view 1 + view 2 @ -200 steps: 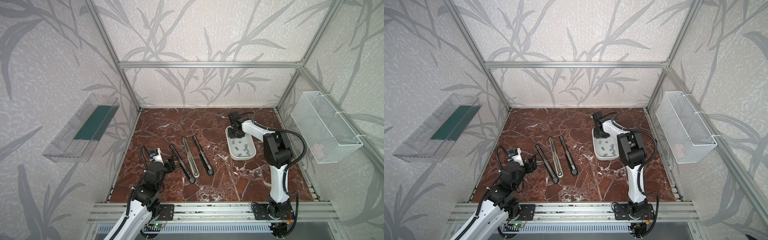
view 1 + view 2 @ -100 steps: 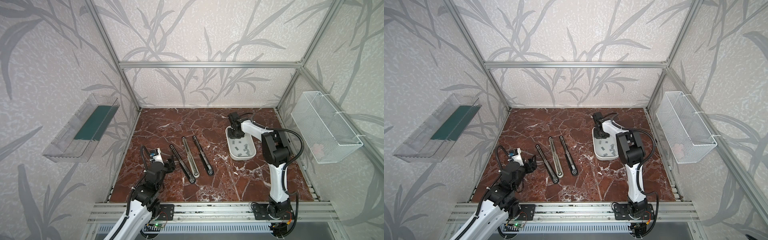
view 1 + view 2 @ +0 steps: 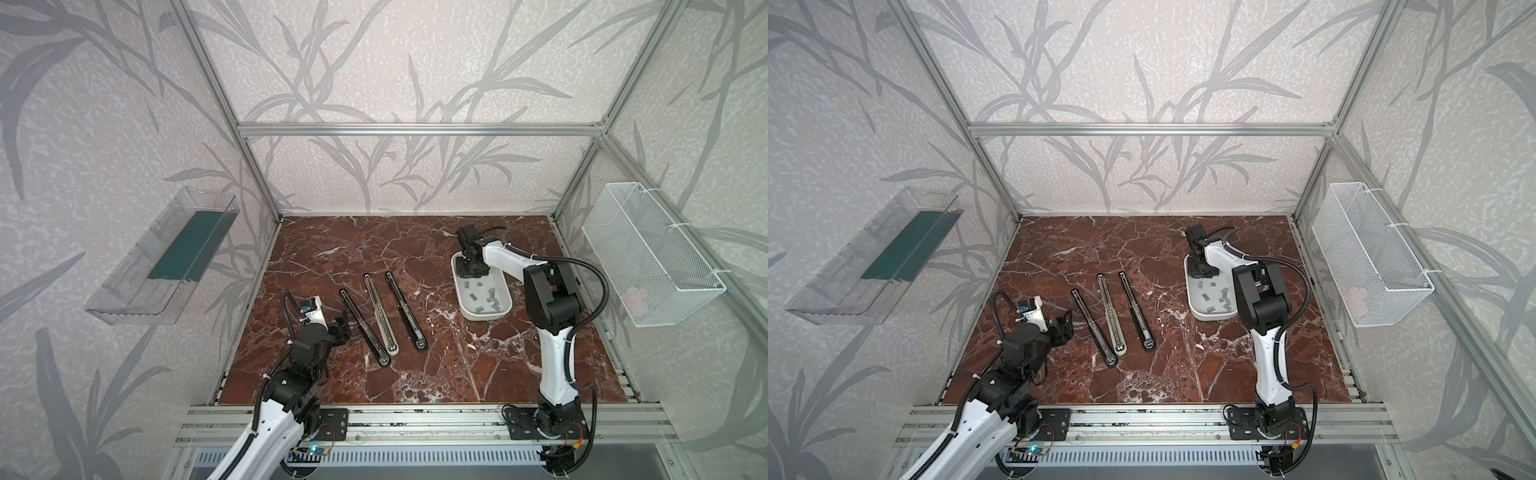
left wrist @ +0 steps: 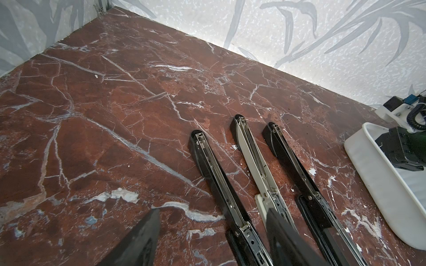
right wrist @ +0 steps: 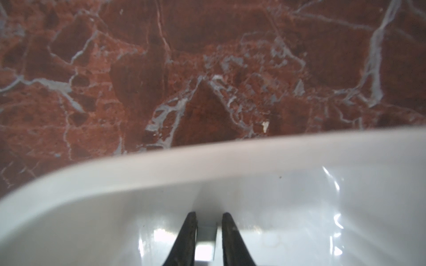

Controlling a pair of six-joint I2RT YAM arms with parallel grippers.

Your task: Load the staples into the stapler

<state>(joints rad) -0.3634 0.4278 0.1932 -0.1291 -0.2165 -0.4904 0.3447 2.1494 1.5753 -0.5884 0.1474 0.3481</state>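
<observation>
So in both top views the right arm stands tall off its base and reaches toward the back wall, with the wrist tipped down so the right gripper point(image 3: 471, 270) point(image 3: 1200, 270) sits inside the far end of the white tray point(image 3: 478, 318) point(image 3: 1208, 316). Loose staples point(image 3: 482, 296) point(image 3: 1217, 297) lie scattered in the tray's near half. The left arm is folded low, and the left gripper point(image 3: 341, 328) point(image 3: 1064, 328) points at the three staplers point(image 3: 380, 316) point(image 3: 1111, 316), which lie opened flat side by side mid-table. There's bare marble tabletop point(image 3: 436, 374) point(image 3: 1175, 374) between staplers and tray, and more in front.

Left wrist view: the left gripper point(image 4: 212, 211) has its fingers spread wide with nothing between them, just short of the staplers point(image 4: 253, 161). The tray wall point(image 4: 380, 179) sits off to the side, apart from the closest stapler.

Right wrist view: the right gripper point(image 5: 208, 216) is closing on one grey staple strip point(image 5: 205, 235) down on the tray floor. The tray rim point(image 5: 207, 156) curves close ahead, with marble point(image 5: 207, 69) beyond it.
</observation>
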